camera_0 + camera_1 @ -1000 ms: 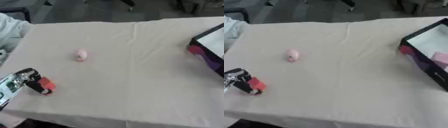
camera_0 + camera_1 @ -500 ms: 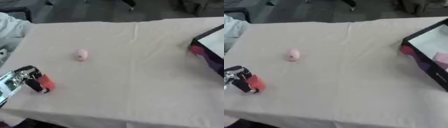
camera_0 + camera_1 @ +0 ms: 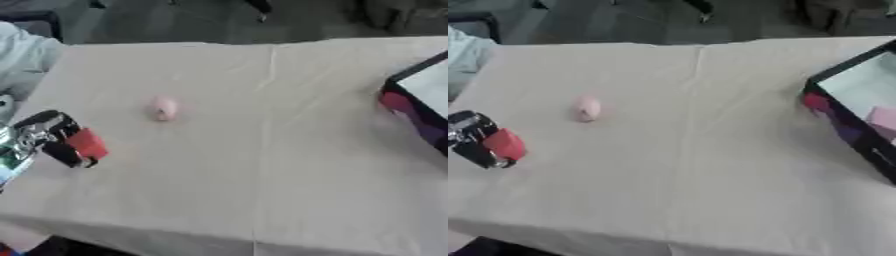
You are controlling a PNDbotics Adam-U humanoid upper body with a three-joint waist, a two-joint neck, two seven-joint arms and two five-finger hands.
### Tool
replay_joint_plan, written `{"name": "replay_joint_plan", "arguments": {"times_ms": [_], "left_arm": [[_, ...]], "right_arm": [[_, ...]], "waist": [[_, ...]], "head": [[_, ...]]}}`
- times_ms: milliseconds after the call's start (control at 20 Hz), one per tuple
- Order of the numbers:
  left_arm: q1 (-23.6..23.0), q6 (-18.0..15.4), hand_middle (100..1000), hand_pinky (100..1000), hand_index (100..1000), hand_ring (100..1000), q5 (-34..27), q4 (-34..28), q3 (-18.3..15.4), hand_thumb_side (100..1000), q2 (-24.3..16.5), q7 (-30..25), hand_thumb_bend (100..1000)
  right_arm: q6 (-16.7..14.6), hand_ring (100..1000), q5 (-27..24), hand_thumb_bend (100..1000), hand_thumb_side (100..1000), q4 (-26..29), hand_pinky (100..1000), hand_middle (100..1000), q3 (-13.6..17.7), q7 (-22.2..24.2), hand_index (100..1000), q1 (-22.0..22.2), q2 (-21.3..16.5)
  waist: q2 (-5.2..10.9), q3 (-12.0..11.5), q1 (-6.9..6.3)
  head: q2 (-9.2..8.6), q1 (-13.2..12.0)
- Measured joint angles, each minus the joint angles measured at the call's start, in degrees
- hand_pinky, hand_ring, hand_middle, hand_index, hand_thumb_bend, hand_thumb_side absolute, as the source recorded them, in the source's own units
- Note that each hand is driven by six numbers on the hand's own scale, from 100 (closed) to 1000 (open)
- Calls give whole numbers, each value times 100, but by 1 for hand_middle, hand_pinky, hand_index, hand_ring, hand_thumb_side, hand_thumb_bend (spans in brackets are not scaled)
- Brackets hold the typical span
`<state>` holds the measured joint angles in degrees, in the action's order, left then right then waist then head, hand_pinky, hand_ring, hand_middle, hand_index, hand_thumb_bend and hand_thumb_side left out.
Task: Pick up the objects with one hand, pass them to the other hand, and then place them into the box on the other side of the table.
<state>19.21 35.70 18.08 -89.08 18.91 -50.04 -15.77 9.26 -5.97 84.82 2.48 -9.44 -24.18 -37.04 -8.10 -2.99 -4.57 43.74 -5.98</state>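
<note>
Left hand climbing toward the pink object.
Your left hand, fingers curled on a red block, is creeping up the table; pink object lying ungrasped; box far right.

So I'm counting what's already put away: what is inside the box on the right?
In the box one pale pink block lies on the white bottom. The rest of the inside runs past the picture's edge, so anything more cannot be seen.

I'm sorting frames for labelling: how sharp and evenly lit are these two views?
Left eye view: all soft, the pink object and left hand smeared; light even, shadows faint. Right eye view: equally blurred; the box interior looks washed out.
</note>
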Motion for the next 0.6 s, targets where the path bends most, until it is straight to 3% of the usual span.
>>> {"name": "replay_joint_plan", "arguments": {"times_ms": [200,600], "left_arm": [[178,-125,491,775,485,599,148,-185,-161,100,59,374,223],[642,-528,465,760,477,559,435,-218,-235,100,614,1015,168]], "right_arm": [[-30,993,-41,100,536,82,1000,951,13,-3,950,-5,0],[-80,992,-131,100,498,349,1000,949,26,23,950,-68,9]], "waist": [[-24,-3,124],[-141,20,354]], "head": [[0,94],[0,255]]}}
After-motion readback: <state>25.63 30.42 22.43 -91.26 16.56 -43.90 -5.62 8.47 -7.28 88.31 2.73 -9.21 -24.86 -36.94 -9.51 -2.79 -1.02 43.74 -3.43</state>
